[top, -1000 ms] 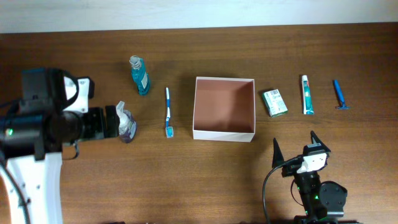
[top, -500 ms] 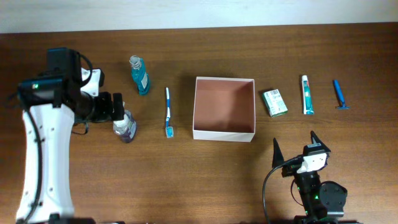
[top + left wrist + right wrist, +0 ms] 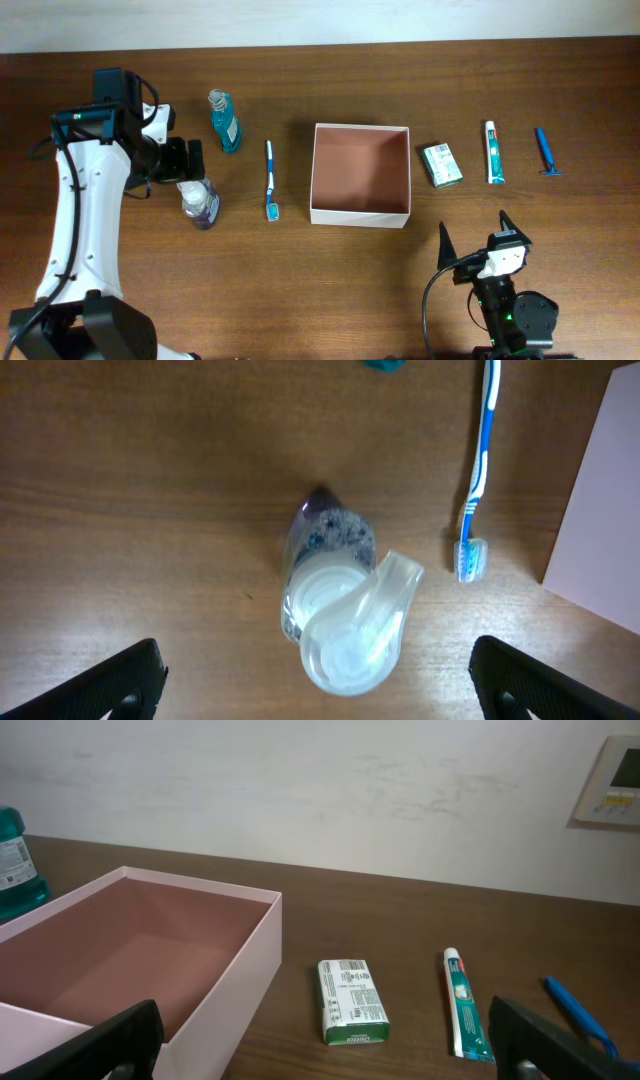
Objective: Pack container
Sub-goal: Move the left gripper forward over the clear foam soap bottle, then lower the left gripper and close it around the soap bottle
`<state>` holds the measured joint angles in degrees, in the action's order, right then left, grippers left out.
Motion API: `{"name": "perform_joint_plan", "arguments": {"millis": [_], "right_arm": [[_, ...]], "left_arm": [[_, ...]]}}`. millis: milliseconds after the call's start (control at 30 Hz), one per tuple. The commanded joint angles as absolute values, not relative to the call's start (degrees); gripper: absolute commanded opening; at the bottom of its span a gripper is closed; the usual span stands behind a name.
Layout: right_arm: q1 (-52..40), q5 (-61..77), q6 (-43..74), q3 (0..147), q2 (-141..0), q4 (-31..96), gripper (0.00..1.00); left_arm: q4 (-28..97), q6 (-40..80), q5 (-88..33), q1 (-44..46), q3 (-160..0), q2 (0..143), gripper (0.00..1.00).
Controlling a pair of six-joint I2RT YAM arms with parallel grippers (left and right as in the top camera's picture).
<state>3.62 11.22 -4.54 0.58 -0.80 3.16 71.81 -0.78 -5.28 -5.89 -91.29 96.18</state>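
The container [image 3: 360, 214], a square white-walled box with a reddish-brown inside, stands mid-table with nothing in it. A small clear-capped bottle with purple contents [image 3: 200, 204] stands to its left. My left gripper [image 3: 184, 162] hovers open just over and behind this bottle. In the left wrist view the bottle [image 3: 335, 610] stands centred between the wide-apart fingers of my left gripper [image 3: 320, 685], which do not touch it. My right gripper [image 3: 474, 236] is open near the front edge. In the right wrist view my right gripper [image 3: 335, 1045] faces the green-and-white carton [image 3: 235, 985].
A blue mouthwash bottle [image 3: 224, 122] and a toothbrush [image 3: 270, 180] lie left of the container. To its right lie a green-and-white carton [image 3: 441, 165], a toothpaste tube [image 3: 494, 152] and a blue razor [image 3: 545, 151]. A white wall runs behind the table.
The left arm has swung in from the left edge. Its open gripper has gone from beside the clear-capped bottle to just over and behind it. The right arm has stayed still.
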Motion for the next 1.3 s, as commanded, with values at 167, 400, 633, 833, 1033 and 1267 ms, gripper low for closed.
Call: {"name": "perform_joint_plan", "arguments": {"millis": [167,400,633,833,1033,1267], "right_arm": [[3.9,10.7,-4.3,0.3,-0.2,3.6,0.99],[3.9,10.7,-4.3,0.3,-0.2,3.6,0.99],[3.9,10.7,-4.3,0.3,-0.2,3.6,0.99],[3.9,10.7,-4.3,0.3,-0.2,3.6,0.99],[3.9,10.7,-4.3,0.3,-0.2,3.6,0.99],[3.9,10.7,-4.3,0.3,-0.2,3.6,0.99]], "left_arm": [[71.6,-11.2,-9.0,-2.0,-91.4,96.8,1.0],[71.5,-13.6,-3.7,1.0,-91.4,97.1,0.99],[71.0,-11.8,-1.6,1.0,-91.4,99.2,0.99],[71.1,-11.6,-0.6,1.0,-91.4,101.5,0.99],[71.0,-8.3,2.9,1.0,-91.3,103.8,1.0],[72.0,-8.2,2.8,0.9,-91.3,104.5,0.99]]}}
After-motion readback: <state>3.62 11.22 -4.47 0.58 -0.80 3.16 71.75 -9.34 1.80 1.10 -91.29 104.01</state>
